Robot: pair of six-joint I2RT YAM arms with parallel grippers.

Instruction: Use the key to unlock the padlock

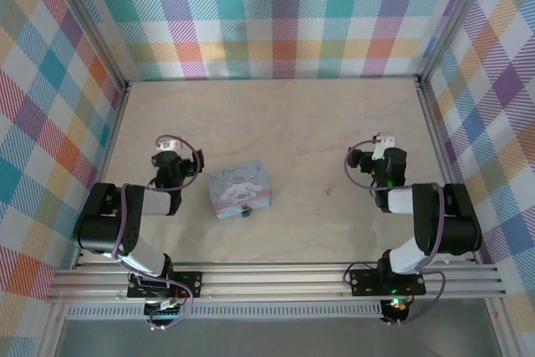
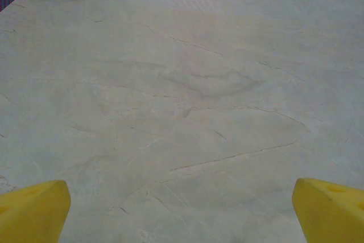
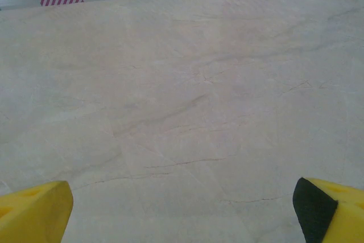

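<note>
The left claw [image 2: 182,214] and right claw [image 3: 182,211] are wide apart, holding nothing. The padlock [image 1: 245,211], at the 6 o'clock edge of the tin [image 1: 238,186], looks untouched, so every step is left.

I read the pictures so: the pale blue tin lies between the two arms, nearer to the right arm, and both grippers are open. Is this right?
Not quite. The top view shows the tin nearer to the left arm, not the right arm. The rest holds: it lies between the arms, and the left gripper and the right gripper are open.
</note>
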